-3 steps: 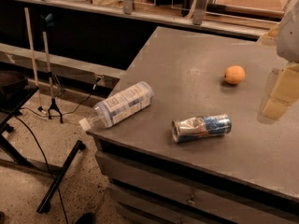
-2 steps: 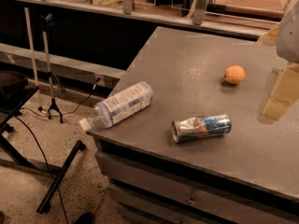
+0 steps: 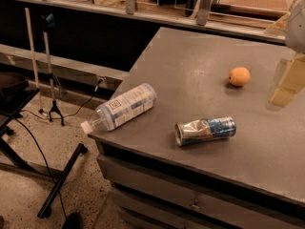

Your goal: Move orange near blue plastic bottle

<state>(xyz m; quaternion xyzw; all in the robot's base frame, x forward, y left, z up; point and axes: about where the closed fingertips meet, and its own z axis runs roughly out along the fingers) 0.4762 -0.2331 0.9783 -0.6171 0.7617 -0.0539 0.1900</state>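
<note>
The orange sits on the grey table, towards its right side. The blue plastic bottle lies on its side at the table's left front corner, its white cap sticking out over the edge. My gripper hangs at the right edge of the view, pale and out of focus, to the right of the orange and apart from it. It holds nothing that I can see.
A crushed silver-and-blue can lies on its side between the bottle and the orange, near the front edge. Drawers run under the table front. Black stands and cables are on the floor at the left. A shelf runs behind.
</note>
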